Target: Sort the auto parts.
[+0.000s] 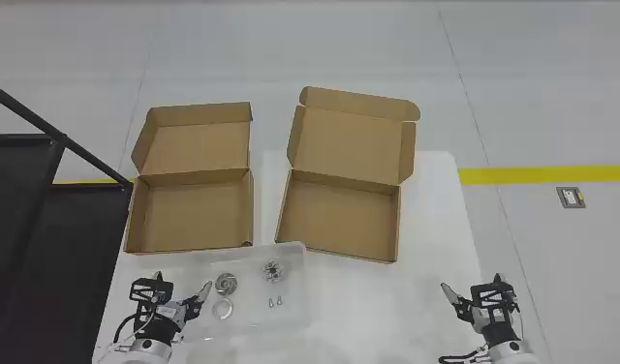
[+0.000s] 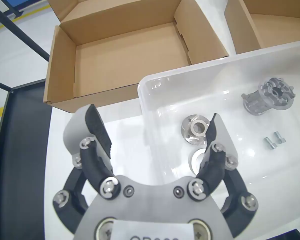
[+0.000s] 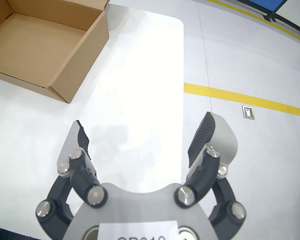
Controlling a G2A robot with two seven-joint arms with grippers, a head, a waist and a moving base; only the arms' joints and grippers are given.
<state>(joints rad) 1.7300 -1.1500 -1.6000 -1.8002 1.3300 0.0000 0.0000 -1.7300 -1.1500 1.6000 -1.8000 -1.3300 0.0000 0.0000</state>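
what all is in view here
left box: 1, brown, open, empty, far side of table
right box: 1, brown, open, empty, beside it
tray: 1, translucent white, near side, before the boxes
splined hub: 1, grey, in tray
flanged bushing: 1, silver, in tray
ring: 1, silver, in tray by the bushing
bolts: 2, silver, in tray
table: 1, white, under everything
left gripper: 1, grey and black, open, by the tray
right gripper: 1, grey and black, open, over the table

Left wrist: white left label (image 2: 152,231) on the base of the left gripper (image 2: 152,116); characters cut by the frame edge, unreadable.
Right wrist: white right label (image 3: 138,231) on the base of the right gripper (image 3: 143,121); likewise cut, unreadable.
Floor: floor plate (image 3: 248,112) beside the yellow line (image 3: 240,99); markings too small to read.
Legible text: none.
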